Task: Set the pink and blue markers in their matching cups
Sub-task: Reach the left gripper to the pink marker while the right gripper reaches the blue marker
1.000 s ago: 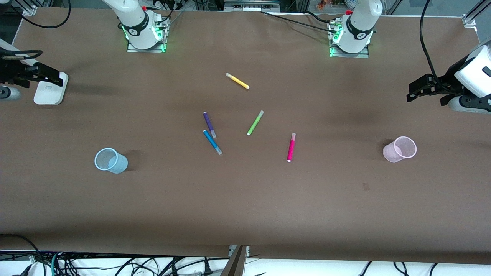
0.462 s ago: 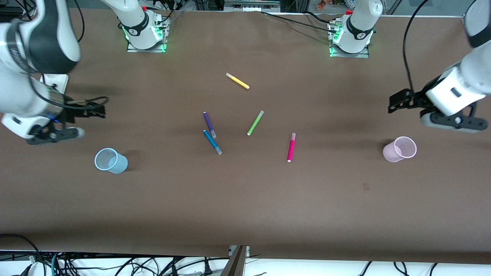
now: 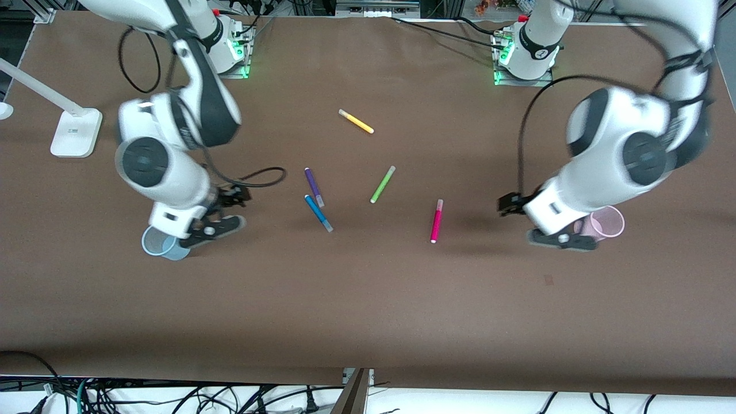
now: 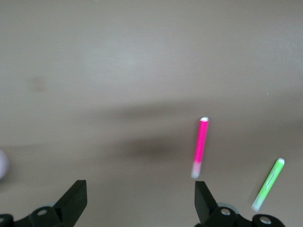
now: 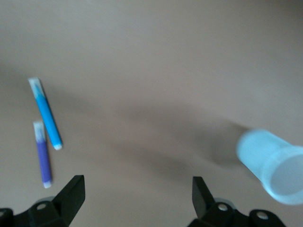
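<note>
The blue marker and the pink marker lie flat mid-table. The pale blue cup stands toward the right arm's end, partly hidden by that arm's hand. The pale pink cup stands toward the left arm's end, partly hidden by the left hand. My right gripper is open and empty over bare table between the blue cup and the blue marker. Its wrist view shows the gripper, blue marker and blue cup. My left gripper is open and empty between the pink marker and the pink cup. Its wrist view shows the gripper and pink marker.
A purple pen lies just beside the blue marker, farther from the front camera. A lime green pen and a yellow pen lie farther still. A white lamp base stands at the right arm's end.
Both arms have swung in from the table's ends toward the middle. Each gripper now hangs open beside its nearby cup. Markers and cups have not moved.
</note>
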`<state>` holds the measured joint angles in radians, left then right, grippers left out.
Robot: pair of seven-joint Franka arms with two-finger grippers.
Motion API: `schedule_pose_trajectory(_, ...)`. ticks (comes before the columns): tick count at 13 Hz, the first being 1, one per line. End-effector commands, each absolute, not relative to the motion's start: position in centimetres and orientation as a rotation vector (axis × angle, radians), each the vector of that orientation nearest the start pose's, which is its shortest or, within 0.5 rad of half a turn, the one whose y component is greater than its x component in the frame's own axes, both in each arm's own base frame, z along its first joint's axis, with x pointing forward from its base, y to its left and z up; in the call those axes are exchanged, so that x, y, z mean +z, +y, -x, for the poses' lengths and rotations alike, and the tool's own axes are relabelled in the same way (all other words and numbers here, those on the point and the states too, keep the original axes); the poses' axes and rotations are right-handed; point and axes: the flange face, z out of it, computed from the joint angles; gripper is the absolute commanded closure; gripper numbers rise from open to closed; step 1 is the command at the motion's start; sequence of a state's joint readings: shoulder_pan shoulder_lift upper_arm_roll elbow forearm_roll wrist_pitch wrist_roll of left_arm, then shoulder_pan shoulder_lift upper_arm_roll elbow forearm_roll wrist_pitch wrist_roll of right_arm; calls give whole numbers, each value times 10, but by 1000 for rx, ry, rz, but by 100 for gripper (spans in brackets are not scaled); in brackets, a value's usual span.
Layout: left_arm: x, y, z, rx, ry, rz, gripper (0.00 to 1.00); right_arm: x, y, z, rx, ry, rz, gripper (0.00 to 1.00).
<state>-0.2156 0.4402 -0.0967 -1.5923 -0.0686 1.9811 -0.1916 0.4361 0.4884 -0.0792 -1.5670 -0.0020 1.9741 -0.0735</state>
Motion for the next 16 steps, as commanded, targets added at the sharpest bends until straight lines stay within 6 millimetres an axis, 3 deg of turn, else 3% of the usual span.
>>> schedule_pose_trajectory(1, 315, -247, -622, 90, 102, 3221, 0, 317, 278, -639, 62, -676, 3054, 0)
schedule_pose_trajectory(4, 270, -277, -602, 113, 96, 3214, 0, 273, 313, -638, -40, -688, 2995, 0)
schedule_pose_trajectory(6, 235, -308, -585, 130, 98, 3192, 0, 252, 333, -636, -80, -718, 2973, 0)
schedule_pose_trajectory(10, 193, -305, -565, 109, 124, 3154, 0, 225, 361, -629, -85, -751, 2950, 0)
schedule_pose_trajectory(13, 189, -305, -559, 126, 129, 3148, 0, 200, 383, -617, -109, -803, 2937, 0)
schedule_pose_trajectory(16, 185, -303, -555, 144, 101, 3142, 30, 192, 394, -608, -97, -844, 2934, 0)
